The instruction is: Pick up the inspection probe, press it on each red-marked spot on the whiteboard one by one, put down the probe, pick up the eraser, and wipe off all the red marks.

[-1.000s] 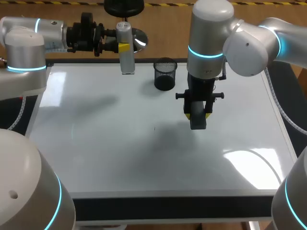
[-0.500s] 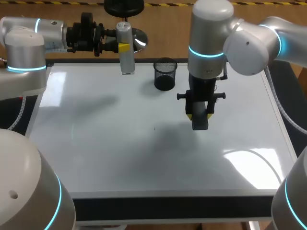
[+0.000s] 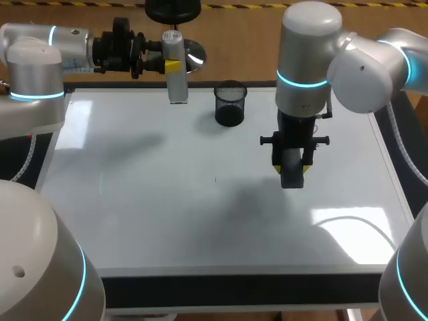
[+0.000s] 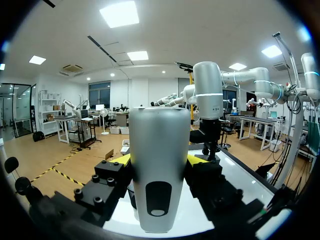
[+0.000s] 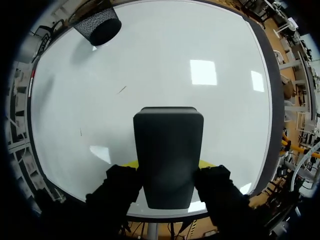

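The right gripper pinches the matte, dark grey, round-cornered block of the eraser from two sides over the glossy whiteboard, near the black mesh cup, while the left gripper clamps the smooth, silvery, cylindrical probe upright at the board's far edge.

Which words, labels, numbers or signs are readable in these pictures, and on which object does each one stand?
None can be read.
The small print on the probe is too blurred to read; the eraser and the mesh cup show no print.
The whiteboard bears only a few tiny dark strokes, not letters.
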Tool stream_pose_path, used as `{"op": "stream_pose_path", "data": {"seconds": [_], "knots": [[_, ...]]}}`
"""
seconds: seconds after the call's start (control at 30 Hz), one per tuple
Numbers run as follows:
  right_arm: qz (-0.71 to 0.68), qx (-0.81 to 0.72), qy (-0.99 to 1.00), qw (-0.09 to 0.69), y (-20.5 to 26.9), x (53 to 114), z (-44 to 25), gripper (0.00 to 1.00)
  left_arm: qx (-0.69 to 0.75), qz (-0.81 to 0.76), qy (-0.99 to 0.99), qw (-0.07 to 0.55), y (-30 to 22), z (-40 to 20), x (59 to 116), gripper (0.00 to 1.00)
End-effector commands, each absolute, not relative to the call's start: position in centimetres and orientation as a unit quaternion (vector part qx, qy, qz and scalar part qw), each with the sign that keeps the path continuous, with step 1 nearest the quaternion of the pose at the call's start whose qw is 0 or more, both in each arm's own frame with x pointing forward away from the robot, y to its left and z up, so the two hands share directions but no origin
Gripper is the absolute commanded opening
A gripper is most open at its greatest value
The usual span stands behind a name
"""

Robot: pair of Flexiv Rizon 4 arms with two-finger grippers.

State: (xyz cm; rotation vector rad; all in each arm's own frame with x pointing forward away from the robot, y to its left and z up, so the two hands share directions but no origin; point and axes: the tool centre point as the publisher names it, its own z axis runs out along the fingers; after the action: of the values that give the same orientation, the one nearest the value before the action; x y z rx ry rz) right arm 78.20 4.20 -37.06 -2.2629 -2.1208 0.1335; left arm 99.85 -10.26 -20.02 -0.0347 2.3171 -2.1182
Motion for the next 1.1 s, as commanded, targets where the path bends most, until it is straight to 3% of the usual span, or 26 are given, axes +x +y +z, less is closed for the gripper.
{"op": "stream_pose_path", "data": {"seconds": [0.03, 1.1], "knots": [[0.024, -0.73, -0.683, 0.019, 2.3, 76.7, -36.5, 0.0, -0.011, -0.674, 0.738, 0.0, -10.3, -19.9, 99.9, 0.0], [0.018, -0.746, -0.665, 0.029, -5.5, 74.1, -39.8, 0.0, -0.011, -0.674, 0.738, 0.0, -10.3, -19.9, 99.9, 0.0]]}}
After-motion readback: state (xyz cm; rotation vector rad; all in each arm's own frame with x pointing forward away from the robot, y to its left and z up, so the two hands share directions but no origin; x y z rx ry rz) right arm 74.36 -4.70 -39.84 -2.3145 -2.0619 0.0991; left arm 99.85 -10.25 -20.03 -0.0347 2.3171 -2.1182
